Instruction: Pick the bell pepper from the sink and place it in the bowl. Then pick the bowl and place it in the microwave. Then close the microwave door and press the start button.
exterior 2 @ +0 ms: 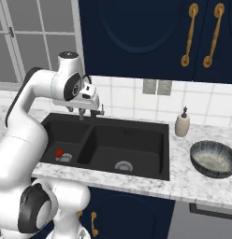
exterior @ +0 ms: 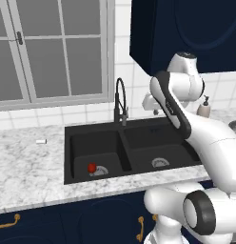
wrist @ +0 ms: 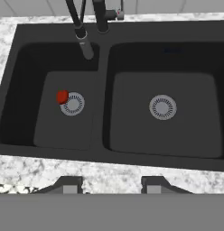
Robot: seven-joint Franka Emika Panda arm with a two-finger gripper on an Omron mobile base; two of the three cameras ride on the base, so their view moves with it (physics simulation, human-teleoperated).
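Observation:
A small red bell pepper (exterior: 92, 167) (exterior 2: 59, 153) (wrist: 62, 97) lies on the floor of the left basin of the black sink (exterior: 122, 143) (exterior 2: 88, 145) (wrist: 101, 90), touching the silver drain's left edge. My gripper (exterior 2: 90, 113) (wrist: 111, 186) hangs open and empty above the sink's front edge near the divider, well above and to the right of the pepper. The dark grey ribbed bowl (exterior 2: 212, 158) stands on the marble counter right of the sink. The microwave and its door are out of view.
The black gooseneck tap (exterior: 121, 100) (wrist: 82, 31) rises behind the divider and reaches over the left basin. A soap dispenser (exterior 2: 182, 123) (exterior: 204, 107) stands by the back wall between sink and bowl. Dark blue cabinets (exterior 2: 136, 37) hang overhead. A small white object (exterior: 41, 141) lies on the left counter.

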